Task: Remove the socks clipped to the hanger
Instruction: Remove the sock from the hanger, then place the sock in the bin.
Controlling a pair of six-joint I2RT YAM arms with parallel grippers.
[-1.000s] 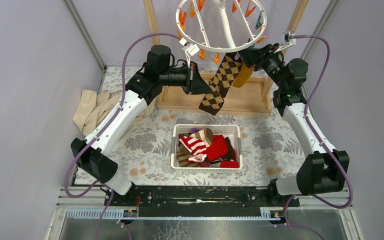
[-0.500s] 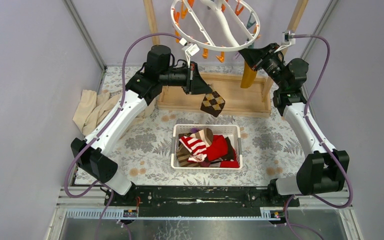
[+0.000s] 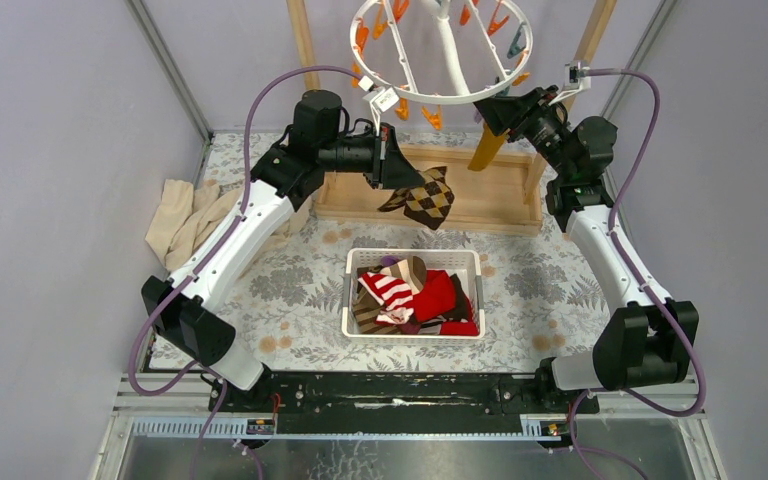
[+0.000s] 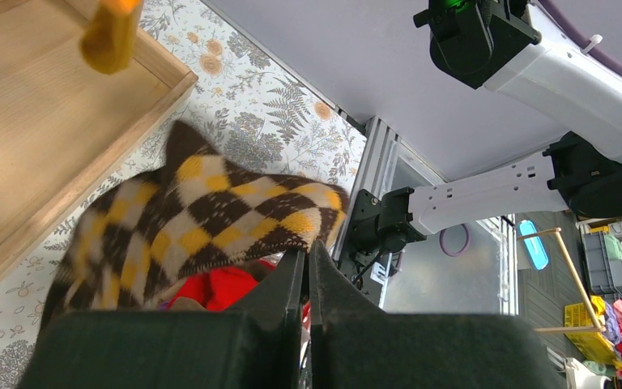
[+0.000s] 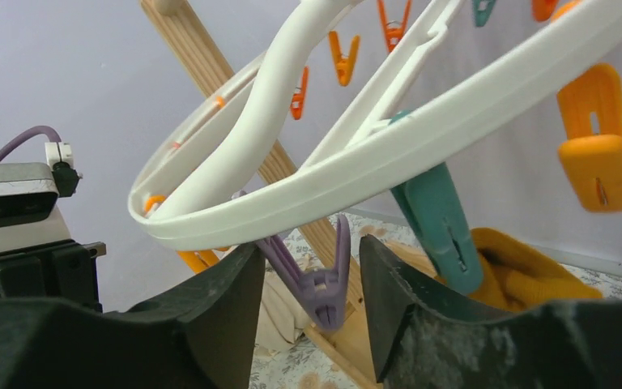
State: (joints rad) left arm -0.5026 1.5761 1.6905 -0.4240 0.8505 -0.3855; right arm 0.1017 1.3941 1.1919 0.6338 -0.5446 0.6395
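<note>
Floral table [image 3: 290,290]; left jaws tight on argyle sock [image 4: 202,219], right jaws apart astride purple clip [image 5: 324,284].

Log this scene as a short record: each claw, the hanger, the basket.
left claw: shut on the brown diamond sock, which is free of the hanger
right claw: open, its fingers either side of a purple clip
hanger: a yellow sock hangs from a teal clip
basket: holds a pile of socks, red and striped among them
</note>
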